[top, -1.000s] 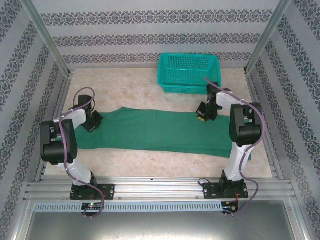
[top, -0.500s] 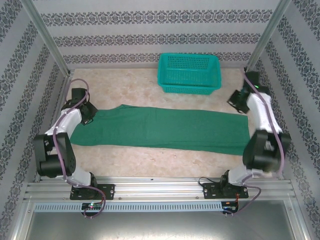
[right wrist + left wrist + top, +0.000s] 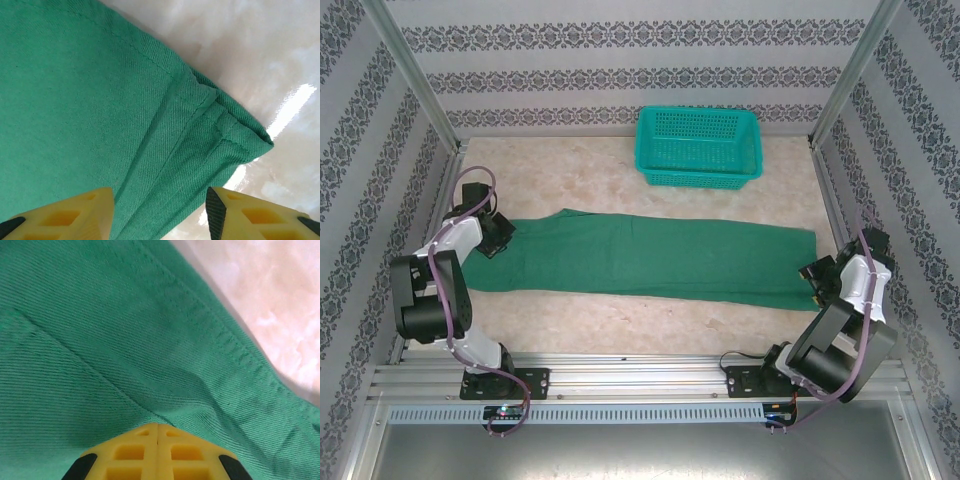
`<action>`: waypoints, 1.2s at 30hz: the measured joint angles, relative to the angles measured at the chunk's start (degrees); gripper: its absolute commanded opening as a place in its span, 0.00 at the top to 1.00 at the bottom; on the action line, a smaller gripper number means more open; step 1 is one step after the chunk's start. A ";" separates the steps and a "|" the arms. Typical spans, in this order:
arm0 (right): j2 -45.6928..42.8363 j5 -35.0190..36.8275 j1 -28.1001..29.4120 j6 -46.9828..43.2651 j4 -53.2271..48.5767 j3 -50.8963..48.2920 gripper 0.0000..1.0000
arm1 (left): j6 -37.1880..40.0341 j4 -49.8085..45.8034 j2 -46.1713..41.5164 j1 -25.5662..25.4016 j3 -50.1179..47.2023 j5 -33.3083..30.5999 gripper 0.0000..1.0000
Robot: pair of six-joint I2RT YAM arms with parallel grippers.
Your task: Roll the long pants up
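The long pants (image 3: 650,255) lie flat in a dark green strip across the table, running left to right. My left gripper (image 3: 498,238) sits at their left end. In the left wrist view its yellow fingers (image 3: 157,426) are pressed together, and a seam and a pucker of the pants (image 3: 125,340) run into the tips. My right gripper (image 3: 817,277) is at the right end. Its jaws (image 3: 160,207) stand open just above the hemmed corner of the pants (image 3: 100,100), with cloth under the gap and nothing pinched.
A teal mesh basket (image 3: 700,148) stands at the back, right of centre. The pale marble-look table (image 3: 580,170) is fenced by metal frame posts and patterned walls. Bare tabletop (image 3: 260,60) shows just beyond the pants' right corner.
My right arm left the pants' right part, swung out to the back right, then came down at the near right corner with its jaws opened. The pants now lie stretched flat. The left gripper barely moved.
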 measured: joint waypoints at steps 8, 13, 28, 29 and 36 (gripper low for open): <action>5.27 -1.49 -0.50 0.00 4.31 -0.26 0.66 | 0.15 0.24 0.52 0.00 0.00 1.44 1.00; 8.92 -2.32 -1.60 0.04 5.77 -0.26 1.00 | 0.31 0.31 0.85 0.00 0.04 1.64 1.00; -0.39 1.14 -2.71 0.17 4.04 -1.42 0.68 | 0.57 1.18 1.84 0.00 0.04 1.84 1.00; 0.28 1.18 -2.69 -0.04 4.02 -1.42 0.65 | 0.59 1.27 1.84 0.00 0.02 1.84 1.00; 3.80 1.79 -2.69 -0.28 3.85 -1.42 0.55 | 1.07 1.33 1.84 0.00 0.02 1.84 1.00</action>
